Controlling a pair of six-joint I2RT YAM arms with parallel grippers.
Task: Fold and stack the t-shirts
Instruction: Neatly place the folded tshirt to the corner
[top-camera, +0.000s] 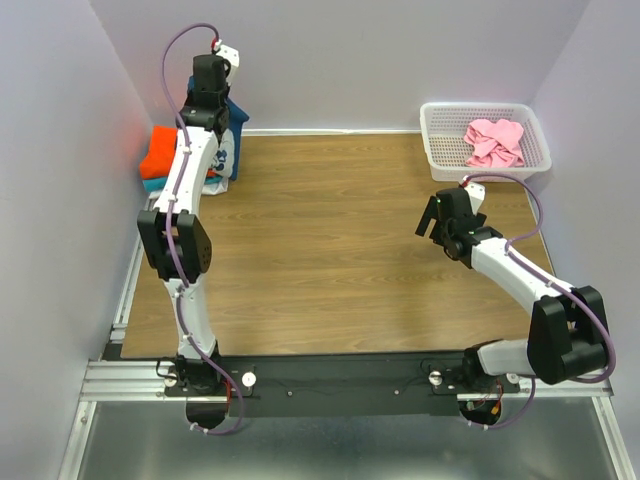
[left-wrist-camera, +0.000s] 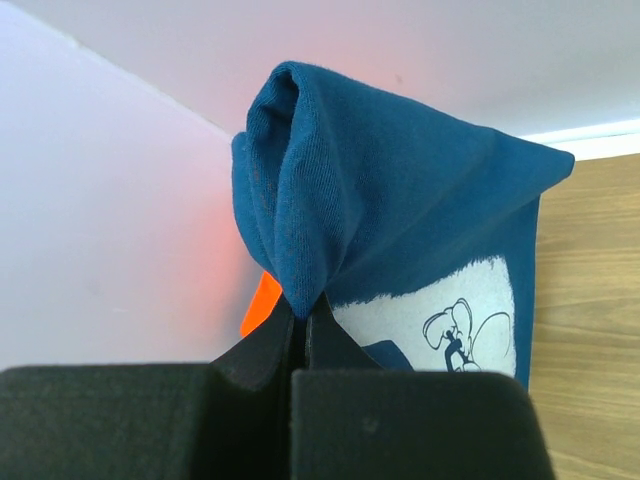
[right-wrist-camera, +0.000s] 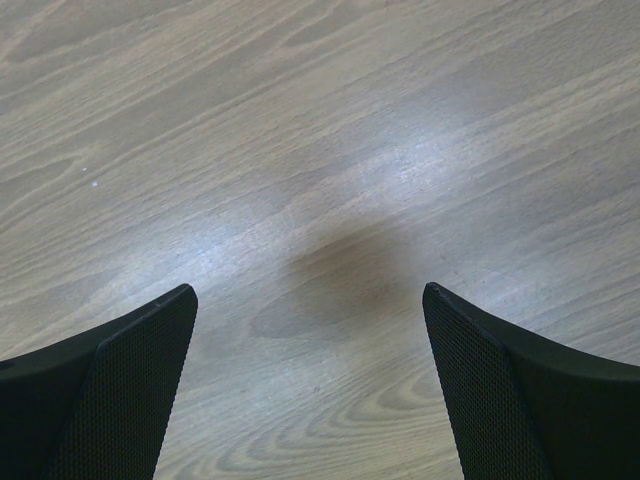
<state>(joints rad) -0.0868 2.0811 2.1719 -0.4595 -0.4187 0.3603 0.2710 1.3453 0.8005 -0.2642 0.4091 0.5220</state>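
The left claw (left-wrist-camera: 303, 318) was clamped shut on a pinch of the dark navy-blue cotton t-shirt with the white cartoon print (left-wrist-camera: 400, 200). The shirt hung bunched from the fingertips at the far-left corner of the wooden table (top-camera: 340, 230), just beside a pile in which a folded orange t-shirt (top-camera: 157, 150) lay on a teal t-shirt (top-camera: 151, 184).

The step looked like setting the navy shirt onto that pile. From these views I could not tell how neatly it was folded. To do it well, the arm should come over the middle of the orange shirt and lower until the hanging cloth lies flat. The claw should part only once the pile bears the weight. Any sideways drag risks rumpling the soft layers beneath or pushing them against the wall.

The right claw (top-camera: 432, 222) hovered with its fingers wide apart over bare wood, holding nothing.

The white plastic lattice basket (top-camera: 440, 150) stood at the far-right corner. Inside it lay one crumpled pink t-shirt (top-camera: 494, 142), not yet folded, which seemed the likely next job for the free arm.
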